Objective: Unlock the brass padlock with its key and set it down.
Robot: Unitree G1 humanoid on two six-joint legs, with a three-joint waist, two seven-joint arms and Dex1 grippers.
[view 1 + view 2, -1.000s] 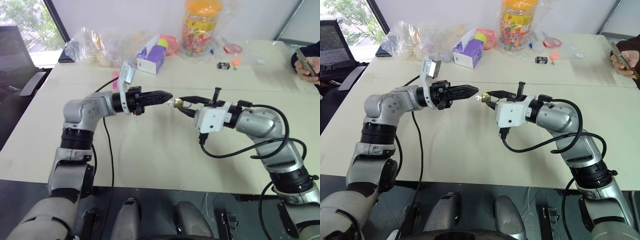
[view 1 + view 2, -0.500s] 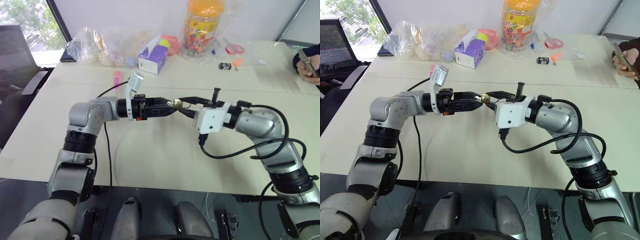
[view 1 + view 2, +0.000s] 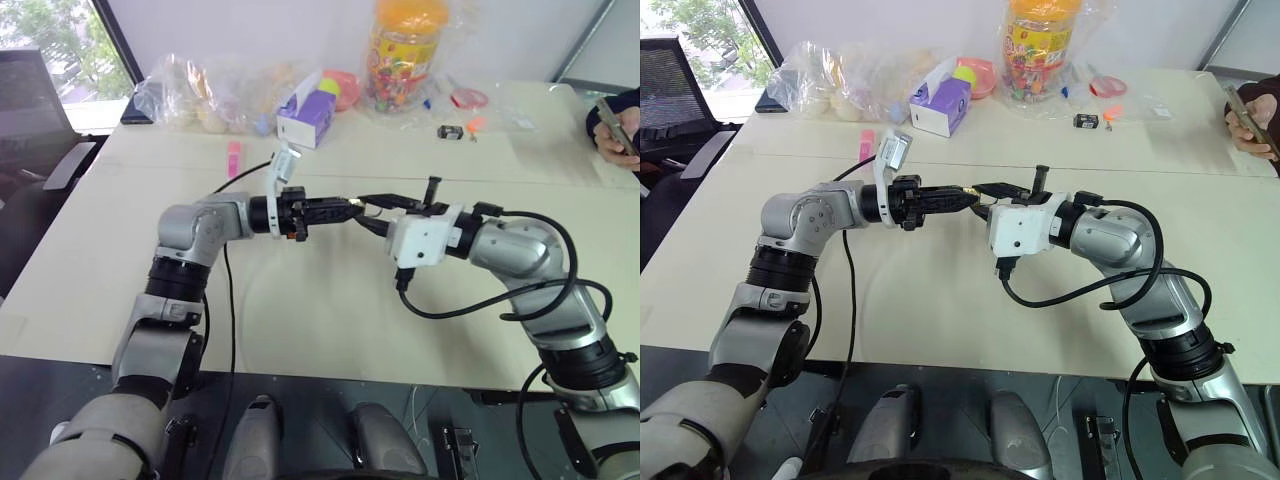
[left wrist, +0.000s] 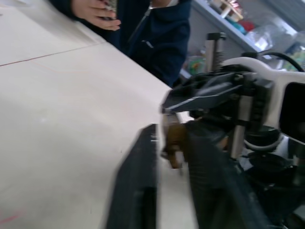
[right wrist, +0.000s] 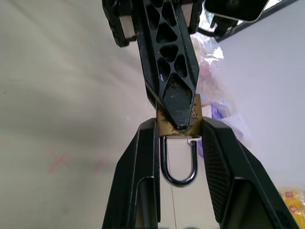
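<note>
Both my arms are raised above the pale beige table (image 3: 300, 330), forearms roughly level, tips meeting over its middle. My left gripper (image 3: 345, 209) points toward my right side; my right gripper (image 3: 372, 211) points back toward it, angled slightly down.

Right fingers (image 5: 138, 176) are clamped on the small gold-coloured brass padlock (image 5: 177, 125), gripping the body from both sides. Left fingers (image 5: 169, 62) are drawn nearly together at the padlock's far face; I cannot tell from the pictures whether the key sits between them.

Head views give the padlock as a small glint between the two tips, clear of the table. Right wrist view adds the orientation: long axis runs along my right fingers, the thin silvery shackle (image 5: 178, 164) loops back toward my right wrist, body faces the left tip. Left wrist view shows a brownish blur (image 4: 174, 143) between my left fingers, and a person's hand (image 4: 95, 8) beyond the table edge
</note>
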